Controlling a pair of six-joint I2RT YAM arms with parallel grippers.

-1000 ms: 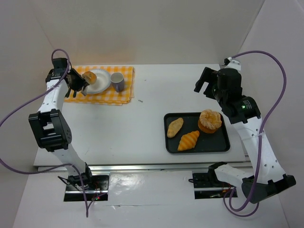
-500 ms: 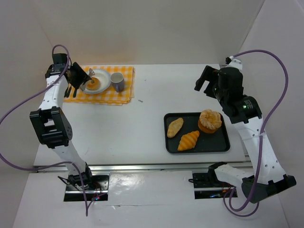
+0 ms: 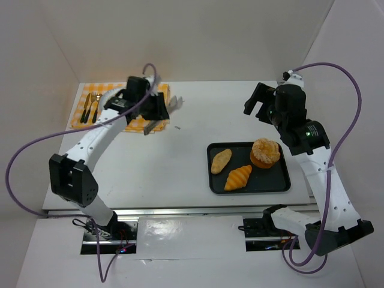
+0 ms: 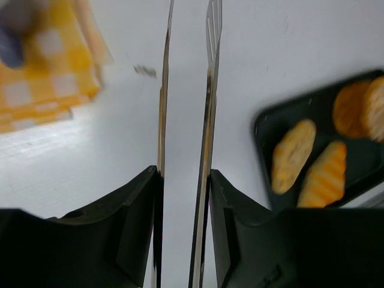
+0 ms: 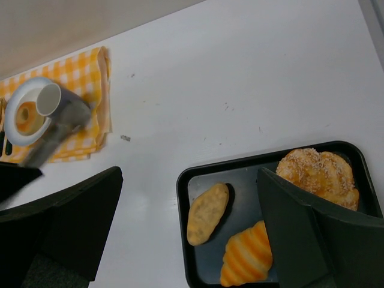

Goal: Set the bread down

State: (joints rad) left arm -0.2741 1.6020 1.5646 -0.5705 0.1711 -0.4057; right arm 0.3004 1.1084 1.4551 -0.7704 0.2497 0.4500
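The bread, a small glazed doughnut (image 5: pixel 26 116), lies on a white plate (image 5: pixel 12 135) beside a cup (image 5: pixel 48 99) on the yellow checked cloth (image 5: pixel 90 72). In the top view my left arm hides the plate. My left gripper (image 3: pixel 174 105) hangs over the table just right of the cloth. Its long metal fingers (image 4: pixel 210 72) stand apart with nothing between them (image 4: pixel 189 18). My right gripper (image 3: pixel 258 105) is wide open and empty, high above the table behind the tray.
A black tray (image 3: pixel 249 191) at the right holds a round bun (image 3: pixel 265 152), an oval roll (image 3: pixel 221 161) and a croissant (image 3: pixel 238 177). Cutlery (image 3: pixel 90 108) lies on the cloth's left end. A small speck (image 3: pixel 178 126) lies on the table.
My left gripper set the doughnut on the plate, let go, and swung right off the cloth, empty. The right arm has not moved.
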